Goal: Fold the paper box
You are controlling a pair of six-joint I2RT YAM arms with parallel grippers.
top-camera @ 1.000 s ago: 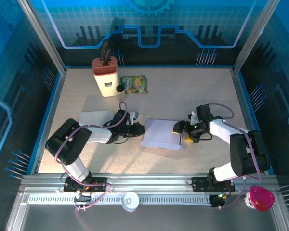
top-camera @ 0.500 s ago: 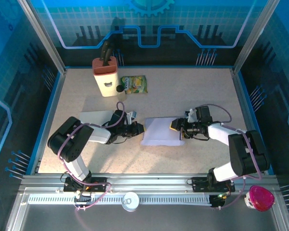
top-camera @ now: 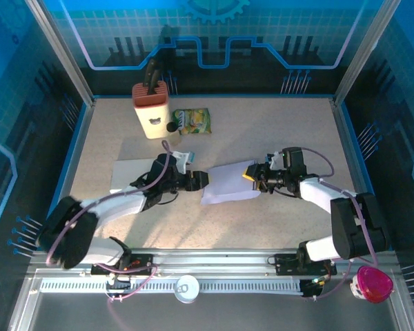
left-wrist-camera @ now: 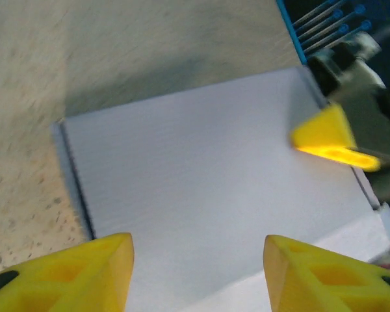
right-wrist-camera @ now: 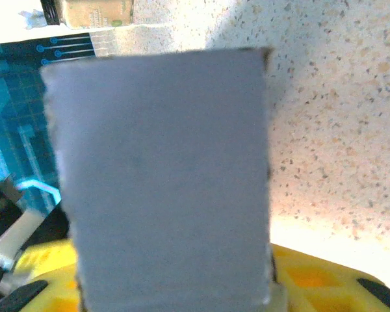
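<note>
The paper box (top-camera: 228, 184) is a flat white piece of card lying mid-table, its right edge raised. In the left wrist view the paper box (left-wrist-camera: 208, 188) spreads out ahead, and my left gripper (left-wrist-camera: 198, 260) is open with the yellow fingers (left-wrist-camera: 84, 273) wide apart at its left edge. From above, the left gripper (top-camera: 201, 178) is just touching that edge. My right gripper (top-camera: 250, 174) is shut on the box's right flap. That flap (right-wrist-camera: 162, 175) stands upright in front of the right wrist camera, running down into the right gripper (right-wrist-camera: 175, 289).
A second flat grey sheet (top-camera: 134, 170) lies under the left arm. A beige block with a red top (top-camera: 152, 110) and a green snack packet (top-camera: 192, 121) stand at the back left. A pink cup (top-camera: 372, 283) sits outside the frame, bottom right.
The right gripper has moved left and back, lifting the box's right flap. The left arm has stretched out, its gripper shifting slightly back at the box's left edge.
</note>
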